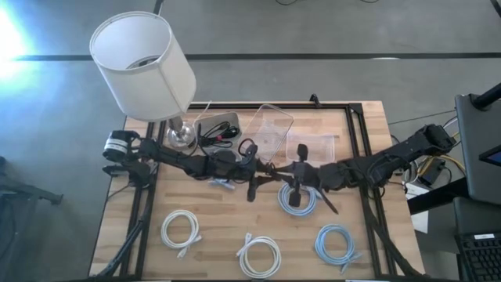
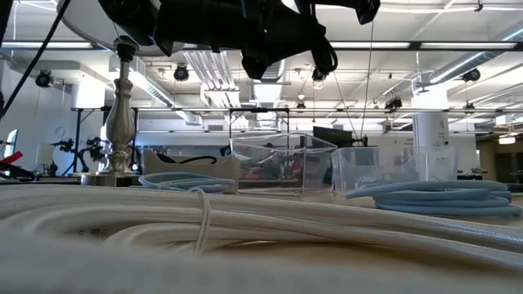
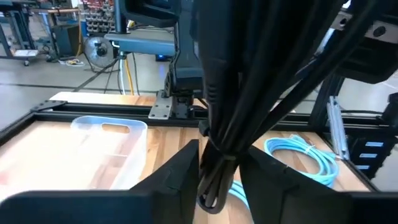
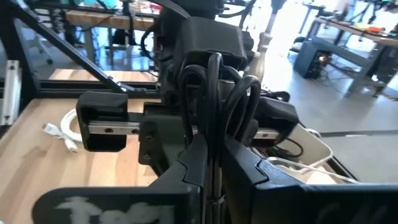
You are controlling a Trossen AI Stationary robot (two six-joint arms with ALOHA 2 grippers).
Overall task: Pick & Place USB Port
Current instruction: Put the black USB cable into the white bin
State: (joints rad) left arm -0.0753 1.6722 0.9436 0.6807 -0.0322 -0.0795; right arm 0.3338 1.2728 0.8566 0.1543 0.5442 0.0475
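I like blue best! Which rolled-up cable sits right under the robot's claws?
The light blue coil in the table's middle, directly beneath the meeting grippers. The other blue coil and both white coils lie nearer the front edge.

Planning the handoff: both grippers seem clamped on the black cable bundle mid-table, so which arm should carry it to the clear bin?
Right, probably. The right gripper and left gripper both pinch the black cable bundle, but the right sits closer to the clear bin.

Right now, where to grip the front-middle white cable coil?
Pinch the white cable coil by its ring from straight above: it lies flat, centre open. Left gripper and right gripper both hold the black cable bundle mid-table.
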